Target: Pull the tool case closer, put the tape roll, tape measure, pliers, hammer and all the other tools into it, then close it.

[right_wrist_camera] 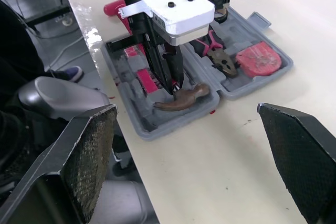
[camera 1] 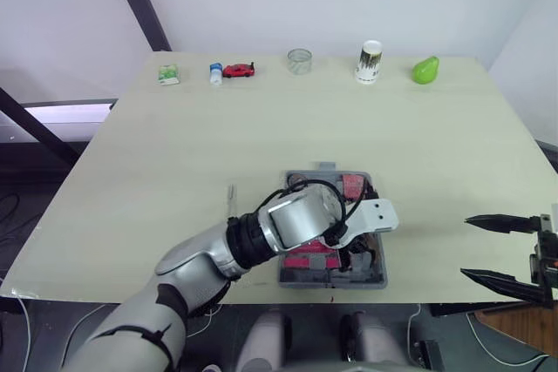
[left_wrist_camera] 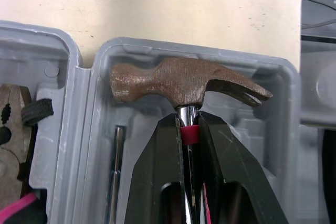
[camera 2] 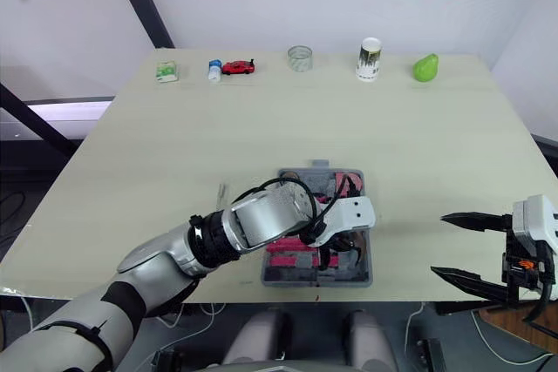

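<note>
The open tool case (right_wrist_camera: 152, 129) at the table's near edge holds pliers (right_wrist_camera: 220, 59), tape measure (right_wrist_camera: 257, 60) and the hammer (left_wrist_camera: 184, 80). My left gripper (left_wrist_camera: 190, 121) clamps the hammer's neck; in the eye views my arm covers it. My right gripper (camera 1: 465, 248) is spread open.

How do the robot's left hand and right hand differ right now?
The left hand is shut on the hammer just below its head; the right hand is open and empty. The left hand is down inside the tool case; the right hand hangs by the near right corner of the table, apart from the case. Both have two black fingers.
</note>
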You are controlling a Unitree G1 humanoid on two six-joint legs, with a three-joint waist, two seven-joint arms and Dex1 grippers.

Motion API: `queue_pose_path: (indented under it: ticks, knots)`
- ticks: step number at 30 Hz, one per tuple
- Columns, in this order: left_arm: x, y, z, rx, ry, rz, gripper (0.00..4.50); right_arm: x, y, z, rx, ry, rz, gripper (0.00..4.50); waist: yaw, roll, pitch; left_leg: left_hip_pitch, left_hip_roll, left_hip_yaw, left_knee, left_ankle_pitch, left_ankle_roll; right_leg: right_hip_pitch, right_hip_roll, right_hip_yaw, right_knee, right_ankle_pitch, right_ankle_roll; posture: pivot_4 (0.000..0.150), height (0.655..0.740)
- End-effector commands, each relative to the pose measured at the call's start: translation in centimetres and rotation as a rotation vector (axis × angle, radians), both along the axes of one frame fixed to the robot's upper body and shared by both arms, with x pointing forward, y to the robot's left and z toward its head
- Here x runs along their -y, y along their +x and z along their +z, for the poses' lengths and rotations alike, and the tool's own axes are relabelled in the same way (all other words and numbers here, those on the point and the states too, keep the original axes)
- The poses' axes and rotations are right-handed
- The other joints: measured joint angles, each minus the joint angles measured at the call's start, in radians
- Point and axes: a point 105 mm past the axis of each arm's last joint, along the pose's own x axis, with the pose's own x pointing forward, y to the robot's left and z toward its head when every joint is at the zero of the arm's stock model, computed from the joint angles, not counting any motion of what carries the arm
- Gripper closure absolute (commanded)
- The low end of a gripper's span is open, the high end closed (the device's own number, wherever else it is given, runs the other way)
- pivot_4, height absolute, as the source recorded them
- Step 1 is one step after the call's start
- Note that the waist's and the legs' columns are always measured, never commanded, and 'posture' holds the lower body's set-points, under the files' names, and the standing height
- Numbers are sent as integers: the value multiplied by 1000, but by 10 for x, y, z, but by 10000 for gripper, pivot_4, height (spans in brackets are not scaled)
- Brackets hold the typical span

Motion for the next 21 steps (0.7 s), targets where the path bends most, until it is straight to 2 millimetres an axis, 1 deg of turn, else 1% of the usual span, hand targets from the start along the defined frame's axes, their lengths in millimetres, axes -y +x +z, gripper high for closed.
queue_pose_path:
  ticks: [1,15,21]
  knots:
    - [9,1,5,60,-14,-52,44605,0,-1,11,55,-33,5,0,0,0,0,0,0,0,0,0,0,0,0,0,0,0,0,1500,7400]
    - [9,1,-1,67,-3,-82,44605,0,0,12,61,-37,-1,0,0,0,0,0,0,0,0,0,0,0,0,0,0,0,0,1500,7400]
    - [6,4,3,74,-20,-70,44605,2,0,11,58,-35,-5,0,0,0,0,0,0,0,0,0,0,0,0,0,0,0,0,1500,7400]
